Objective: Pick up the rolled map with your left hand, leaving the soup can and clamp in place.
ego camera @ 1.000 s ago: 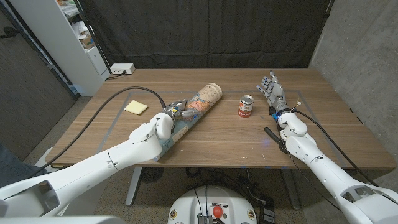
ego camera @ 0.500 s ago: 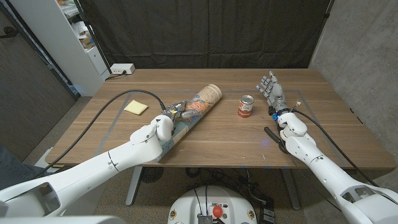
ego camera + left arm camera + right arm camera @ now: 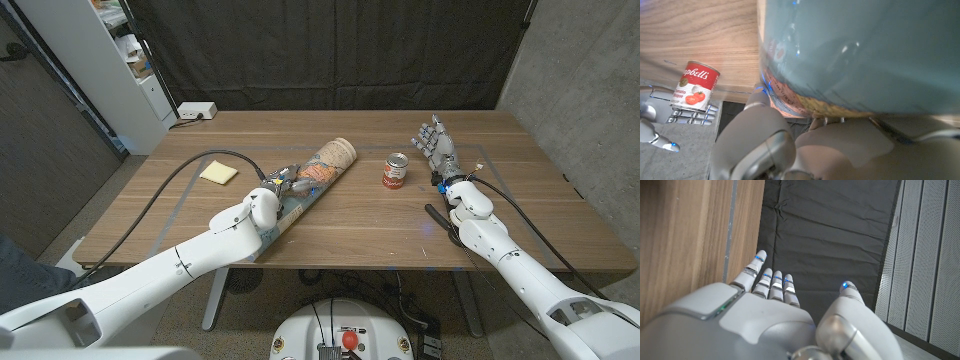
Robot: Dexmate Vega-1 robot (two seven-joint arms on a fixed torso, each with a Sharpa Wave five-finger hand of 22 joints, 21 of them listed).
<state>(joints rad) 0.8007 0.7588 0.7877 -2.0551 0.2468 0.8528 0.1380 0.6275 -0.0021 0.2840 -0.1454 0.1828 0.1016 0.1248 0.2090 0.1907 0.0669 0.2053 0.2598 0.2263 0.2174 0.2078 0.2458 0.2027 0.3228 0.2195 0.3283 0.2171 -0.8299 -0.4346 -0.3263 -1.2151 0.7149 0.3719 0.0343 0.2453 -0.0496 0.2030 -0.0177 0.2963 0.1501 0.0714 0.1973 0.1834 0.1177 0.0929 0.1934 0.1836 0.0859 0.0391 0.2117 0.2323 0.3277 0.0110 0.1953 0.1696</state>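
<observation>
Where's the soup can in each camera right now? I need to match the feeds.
Head view: soup can stands on the table, right of centre, between the rolled map and the right hand.
Left wrist view: the can is at the left edge, beside the map.
Right wrist view: not in it.
Shared landmark: the rolled map.

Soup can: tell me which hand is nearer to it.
Right. The right hand stands open just beside the soup can, on its right side. The left hand is farther off to the can's left, starting to close on the rolled map.
</observation>
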